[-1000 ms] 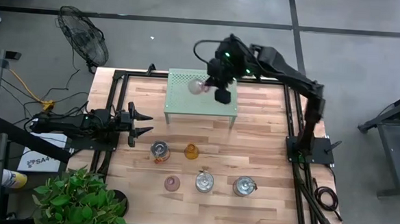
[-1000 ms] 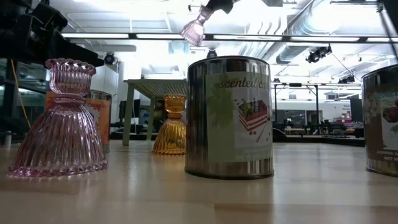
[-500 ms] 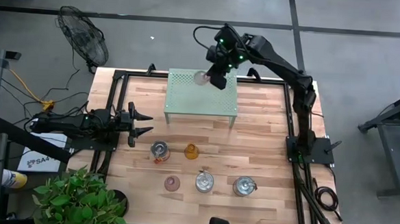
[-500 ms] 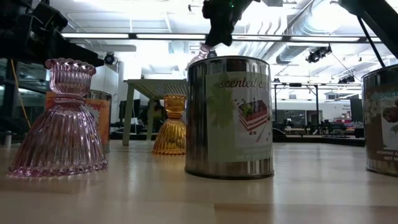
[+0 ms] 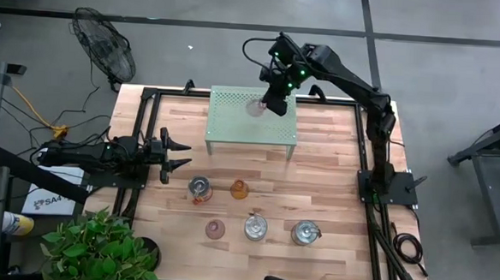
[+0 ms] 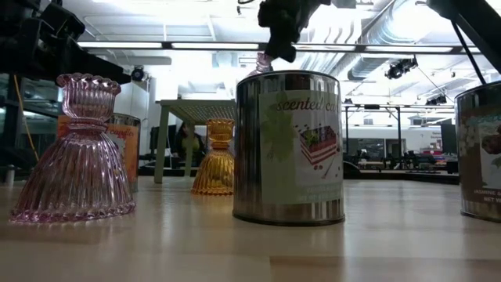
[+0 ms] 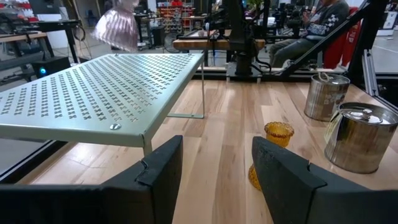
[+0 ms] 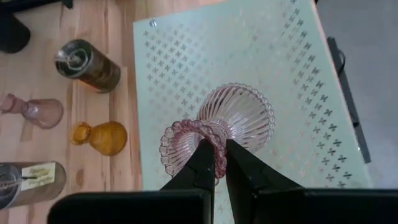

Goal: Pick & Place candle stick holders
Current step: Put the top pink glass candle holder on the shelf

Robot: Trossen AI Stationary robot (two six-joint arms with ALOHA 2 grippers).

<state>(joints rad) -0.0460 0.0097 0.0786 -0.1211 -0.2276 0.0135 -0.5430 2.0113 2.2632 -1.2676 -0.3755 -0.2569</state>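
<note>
Nearest the table's front edge stand a pink holder (image 5: 215,229) and two silvery jar holders (image 5: 255,227), with a third jar (image 5: 199,188) and the amber holder (image 5: 240,189) just behind them. The left gripper (image 5: 177,153) waits at the table's left side, fingers parted and empty. Farthest back, the right gripper (image 5: 272,98) is clenched on the scalloped rim of a second pink holder (image 8: 219,131), over the green perforated shelf (image 5: 234,122) near its back edge.

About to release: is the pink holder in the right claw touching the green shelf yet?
Cannot tell. The right wrist view shows the right claw pinching the pink holder's rim above the green shelf, base hidden; the left wrist view is unclear.
</note>
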